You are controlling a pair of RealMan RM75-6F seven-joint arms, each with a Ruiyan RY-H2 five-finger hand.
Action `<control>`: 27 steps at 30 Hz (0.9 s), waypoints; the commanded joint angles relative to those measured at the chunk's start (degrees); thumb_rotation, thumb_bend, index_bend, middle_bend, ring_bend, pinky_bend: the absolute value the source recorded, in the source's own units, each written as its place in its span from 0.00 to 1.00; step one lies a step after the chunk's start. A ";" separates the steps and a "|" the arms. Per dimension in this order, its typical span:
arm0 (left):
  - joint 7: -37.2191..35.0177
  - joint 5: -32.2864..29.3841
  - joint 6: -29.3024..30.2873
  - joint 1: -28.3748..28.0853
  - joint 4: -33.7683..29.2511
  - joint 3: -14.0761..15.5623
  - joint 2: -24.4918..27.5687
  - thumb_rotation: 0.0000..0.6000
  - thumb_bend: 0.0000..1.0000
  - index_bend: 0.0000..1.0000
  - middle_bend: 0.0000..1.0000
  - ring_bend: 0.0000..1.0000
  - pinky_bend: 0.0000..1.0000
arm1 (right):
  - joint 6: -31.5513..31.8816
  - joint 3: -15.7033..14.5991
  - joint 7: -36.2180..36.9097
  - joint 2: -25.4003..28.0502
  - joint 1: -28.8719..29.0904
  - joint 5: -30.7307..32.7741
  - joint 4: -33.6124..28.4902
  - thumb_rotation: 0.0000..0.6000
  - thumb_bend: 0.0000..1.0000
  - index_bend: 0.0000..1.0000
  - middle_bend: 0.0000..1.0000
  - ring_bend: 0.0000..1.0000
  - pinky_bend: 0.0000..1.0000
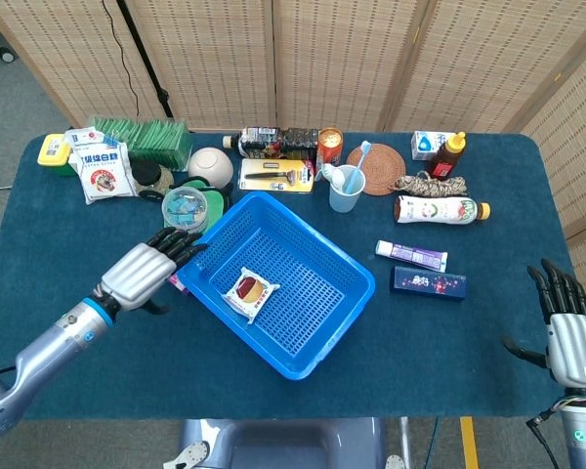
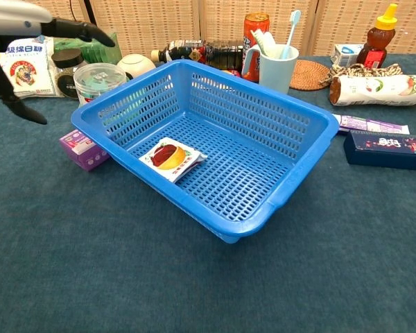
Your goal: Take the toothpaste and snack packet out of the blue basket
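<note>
The blue basket (image 1: 327, 293) (image 2: 291, 177) sits at the table's middle. A white snack packet (image 1: 250, 292) (image 2: 170, 157) with a red and yellow print lies flat inside it. The toothpaste tube (image 1: 411, 255) (image 2: 371, 125) lies on the cloth right of the basket, above a dark box (image 1: 428, 283) (image 2: 387, 150). My left hand (image 1: 148, 268) (image 2: 28, 31) hovers open just left of the basket's left rim, fingers stretched toward it and holding nothing. My right hand (image 1: 569, 335) is open at the table's right front edge, far from the basket.
A purple box (image 1: 175, 273) (image 2: 84, 150) lies against the basket's left side under my left hand. A clear tub (image 1: 185, 207) (image 2: 98, 80), a cup with a toothbrush (image 1: 347, 189) (image 2: 277, 66), bottles and packets line the back of the table.
</note>
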 commanded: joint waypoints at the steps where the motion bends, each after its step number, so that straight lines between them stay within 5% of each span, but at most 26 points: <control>1: 6.68 -7.70 -3.89 -6.26 0.35 -2.54 -3.63 1.00 0.06 0.00 0.00 0.00 0.00 | -0.07 0.33 0.16 0.06 -0.27 -0.15 -0.05 1.00 0.00 0.01 0.00 0.00 0.05; 7: 18.69 -21.03 -6.42 -14.65 1.75 -0.49 -9.18 1.00 0.06 0.00 0.00 0.00 0.00 | -0.64 0.95 0.80 0.40 -0.63 -0.26 -0.32 1.00 0.00 0.01 0.00 0.00 0.05; 15: 27.84 -35.62 -2.18 -23.47 4.72 2.88 -18.80 1.00 0.06 0.00 0.00 0.00 0.00 | -1.09 1.40 1.40 0.73 -1.15 -0.67 -0.66 1.00 0.00 0.01 0.00 0.00 0.05; 27: 32.00 -42.05 1.38 -28.78 8.45 6.98 -25.44 1.00 0.06 0.00 0.00 0.00 0.00 | -1.16 2.42 2.60 1.30 -1.96 -0.68 -1.13 1.00 0.00 0.01 0.00 0.00 0.05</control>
